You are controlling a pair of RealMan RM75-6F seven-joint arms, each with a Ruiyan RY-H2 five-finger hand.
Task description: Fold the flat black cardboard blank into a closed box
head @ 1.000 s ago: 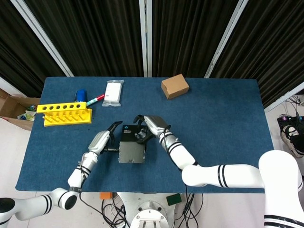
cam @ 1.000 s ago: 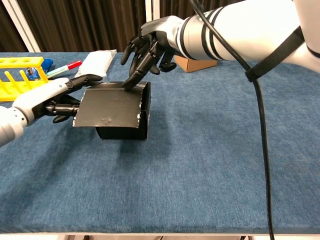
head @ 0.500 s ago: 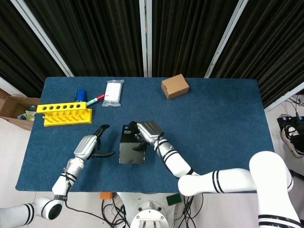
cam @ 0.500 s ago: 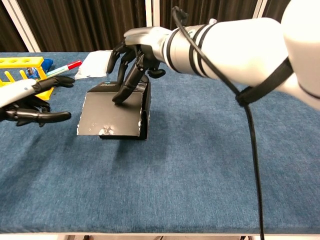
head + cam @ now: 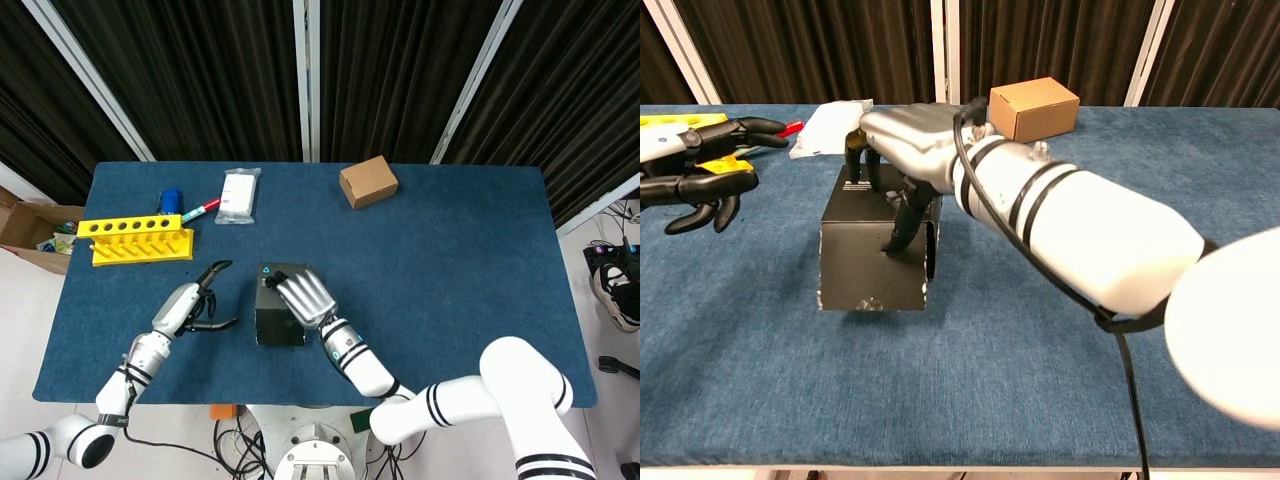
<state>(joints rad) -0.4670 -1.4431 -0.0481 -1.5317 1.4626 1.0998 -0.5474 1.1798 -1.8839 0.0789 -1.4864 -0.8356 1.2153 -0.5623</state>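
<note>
Right hand (image 5: 902, 150) covers black box (image 5: 872, 268) top, its front flap in view.

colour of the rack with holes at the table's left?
Yellow: the plastic rack with round holes, clearest in the head view.

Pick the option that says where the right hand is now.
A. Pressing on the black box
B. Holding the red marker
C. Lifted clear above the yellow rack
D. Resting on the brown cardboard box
A: the right hand lies over the top of the black box, with fingers pressing down its front flap, while the left hand hangs open, apart from it.
</note>
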